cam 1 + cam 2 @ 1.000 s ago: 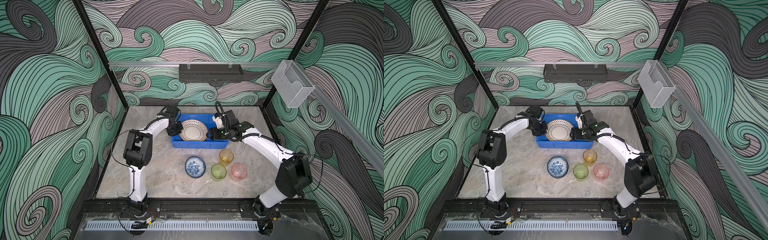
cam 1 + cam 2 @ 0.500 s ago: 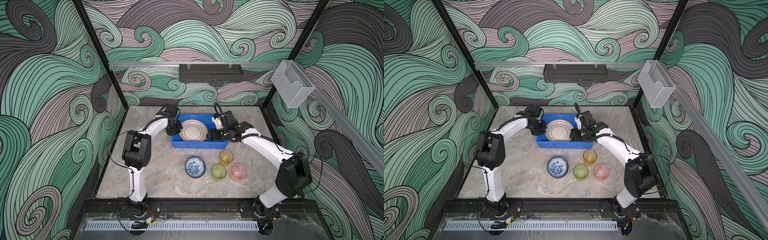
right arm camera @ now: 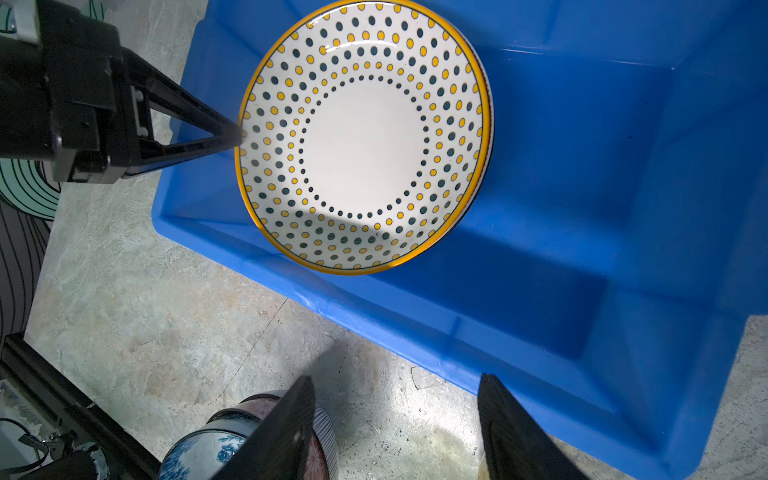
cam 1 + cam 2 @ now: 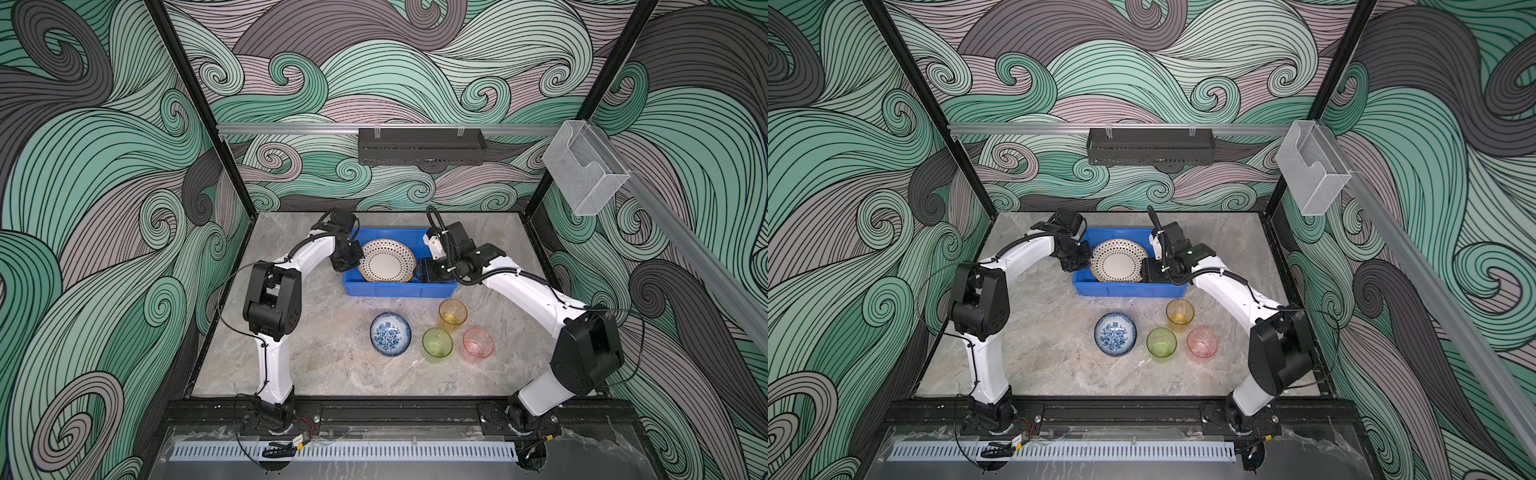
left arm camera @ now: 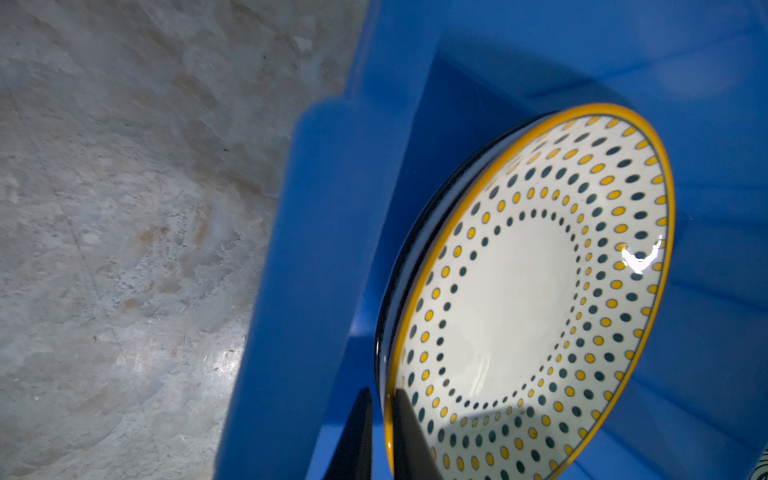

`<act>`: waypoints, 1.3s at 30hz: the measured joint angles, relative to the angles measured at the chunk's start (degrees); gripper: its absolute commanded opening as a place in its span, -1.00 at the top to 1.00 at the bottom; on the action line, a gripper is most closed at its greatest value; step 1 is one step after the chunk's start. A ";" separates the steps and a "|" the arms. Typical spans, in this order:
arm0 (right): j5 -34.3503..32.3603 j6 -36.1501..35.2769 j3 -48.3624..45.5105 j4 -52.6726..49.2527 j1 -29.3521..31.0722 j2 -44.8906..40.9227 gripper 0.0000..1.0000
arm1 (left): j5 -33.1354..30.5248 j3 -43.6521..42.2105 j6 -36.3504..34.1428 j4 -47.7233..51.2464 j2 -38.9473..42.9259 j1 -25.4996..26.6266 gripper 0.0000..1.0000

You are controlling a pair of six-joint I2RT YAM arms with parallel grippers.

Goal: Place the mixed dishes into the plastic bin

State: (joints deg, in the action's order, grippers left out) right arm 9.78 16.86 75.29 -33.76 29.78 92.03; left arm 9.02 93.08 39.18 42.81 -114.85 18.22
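Two fingers of the left gripper pinched the rim of the yellow-edged dotted white plate, ahead of them inside the bright blue plastic bin; a gentle release looked due next, with the right gripper hanging spread nearby.

- Both top views are bright and sharp, lit evenly from above.
- A white glare sits on the dotted plate.
- The blue bin is blurred at its rim.

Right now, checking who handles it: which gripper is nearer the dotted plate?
Left. The left gripper pinches the rim of the dotted plate; the right gripper hangs open opposite, not touching.
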 measured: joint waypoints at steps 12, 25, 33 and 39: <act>-1.90 -0.37 0.00 -0.87 0.28 0.00 -0.27 | -0.02 0.00 -0.09 0.00 -0.04 0.00 0.86; -3.37 -0.83 0.00 -1.07 0.63 -0.59 -0.27 | 0.02 0.00 -0.31 0.13 -0.13 0.09 0.73; -3.91 -1.44 -0.11 -1.27 1.05 -1.55 -0.27 | 0.55 0.00 -1.27 2.12 1.95 0.09 0.68; -4.94 -1.46 -1.16 -1.49 1.44 -4.26 -0.27 | 0.79 -0.02 -2.40 3.28 7.45 0.11 0.64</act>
State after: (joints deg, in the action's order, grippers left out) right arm 4.84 15.40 74.13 -35.24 31.22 87.77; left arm 9.80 93.06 36.77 46.09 -107.39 18.33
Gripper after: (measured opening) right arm 0.634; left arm 0.173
